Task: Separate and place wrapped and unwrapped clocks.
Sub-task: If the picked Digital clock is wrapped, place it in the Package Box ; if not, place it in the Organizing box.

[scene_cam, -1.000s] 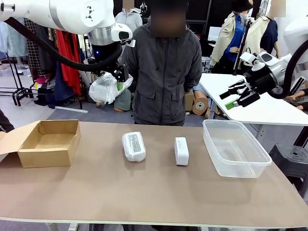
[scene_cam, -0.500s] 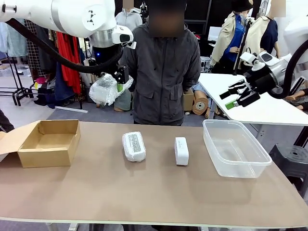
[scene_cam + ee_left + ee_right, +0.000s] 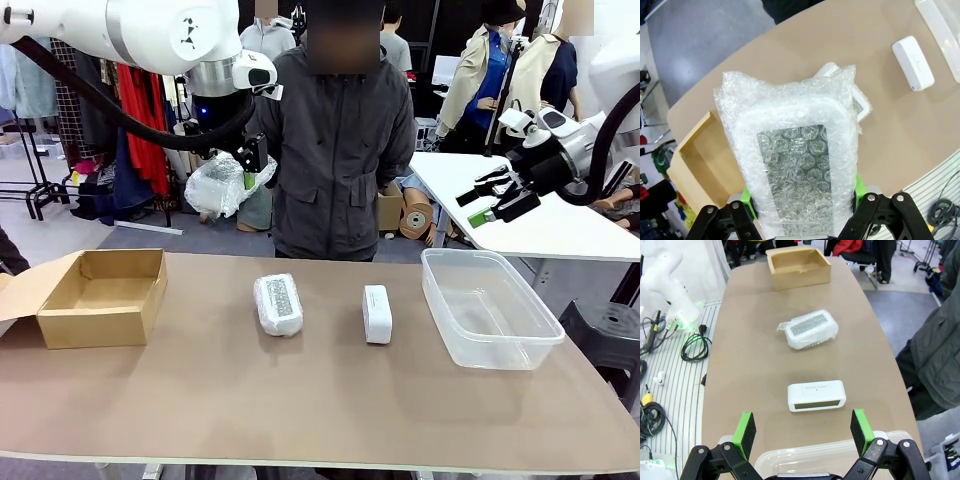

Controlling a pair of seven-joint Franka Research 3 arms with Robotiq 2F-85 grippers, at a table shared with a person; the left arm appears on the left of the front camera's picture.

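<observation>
Bubble-wrapped clock [image 3: 799, 165]: wrap looked soft, slippery; probably light.
Left gripper [image 3: 245, 176]: pinched it at one end, across the width.
Right gripper [image 3: 802, 429]: fingers were spread, empty.

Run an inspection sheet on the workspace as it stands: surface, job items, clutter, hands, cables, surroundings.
Surface: brown tabletop, smooth.
Job's things: lifted wrapped clock held in the air near the far-left edge; second wrapped clock lying mid-table; bare white clock to its right, apart; open cardboard box at left, clear tub at right, both look empty.
Clutter: nothing seen.
Hands: left hand shut on the lifted wrapped clock; right hand open, raised, holding nothing.
Cables: black cables on the white slatted surface beside the table.
Surroundings: person standing at the far side; white table behind.
</observation>
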